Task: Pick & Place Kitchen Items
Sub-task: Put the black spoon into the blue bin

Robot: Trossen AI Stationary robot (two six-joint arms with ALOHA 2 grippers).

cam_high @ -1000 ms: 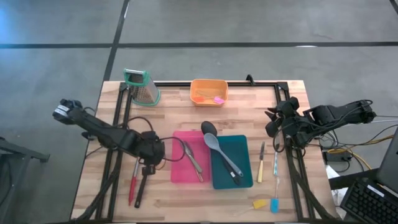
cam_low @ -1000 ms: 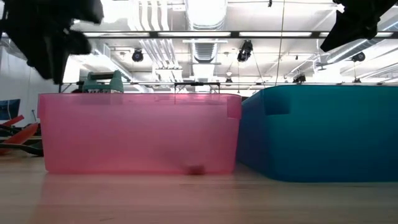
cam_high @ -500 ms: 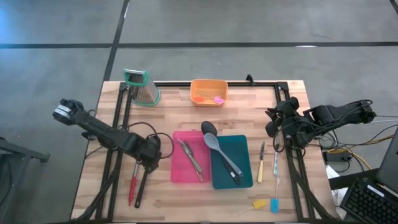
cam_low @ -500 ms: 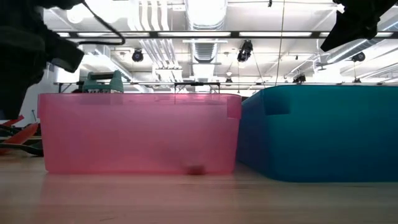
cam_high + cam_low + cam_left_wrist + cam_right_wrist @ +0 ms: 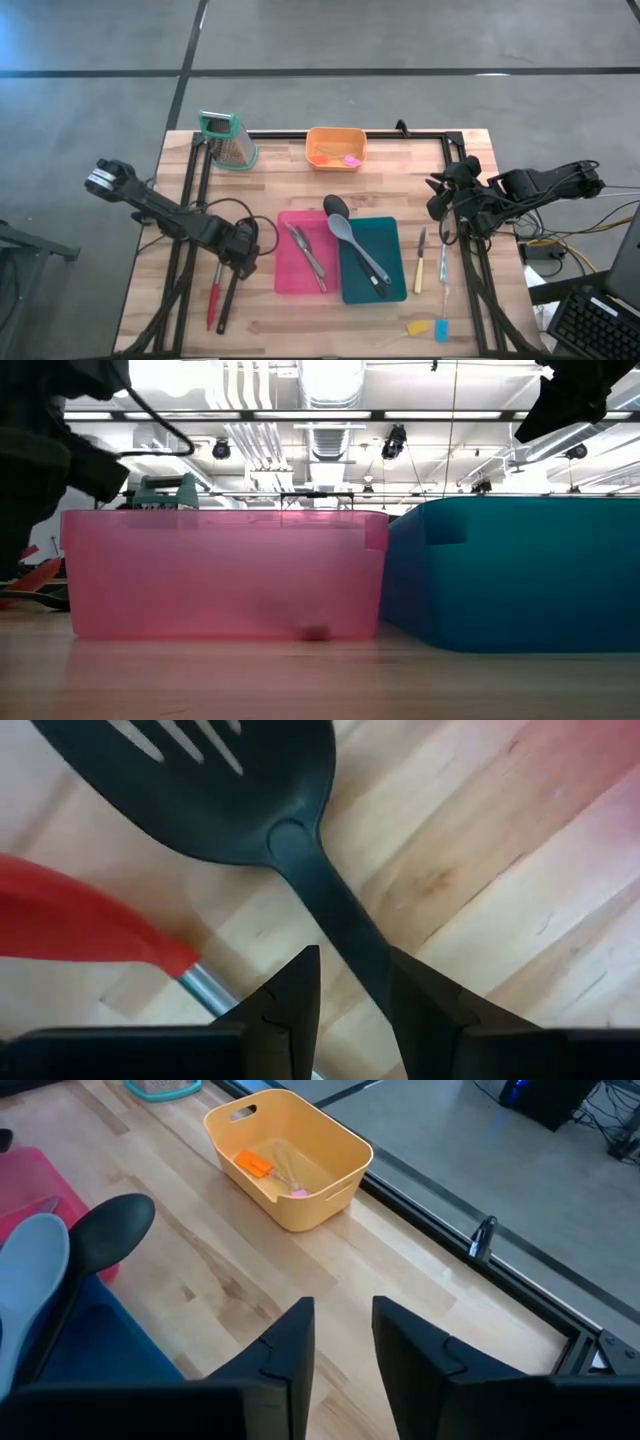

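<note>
Left gripper [image 5: 350, 990] low over the wooden table [image 5: 290, 180], just left of the pink bin [image 5: 296, 275], fingers [image 5: 290, 995] parted on both sides of the black slotted spatula [image 5: 230, 790] handle, not yet clenched on it. Red spoon [image 5: 80, 920] just beside the spatula, both flat on the table. Right gripper [image 5: 340, 1350] released, holding nothing, waiting at the right table edge.

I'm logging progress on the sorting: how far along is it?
Done: utensils lie in the pink bin and teal bin. In hand: the left gripper straddles the black slotted spatula, open. Left: red spoon and knives. Right gripper waits.
</note>
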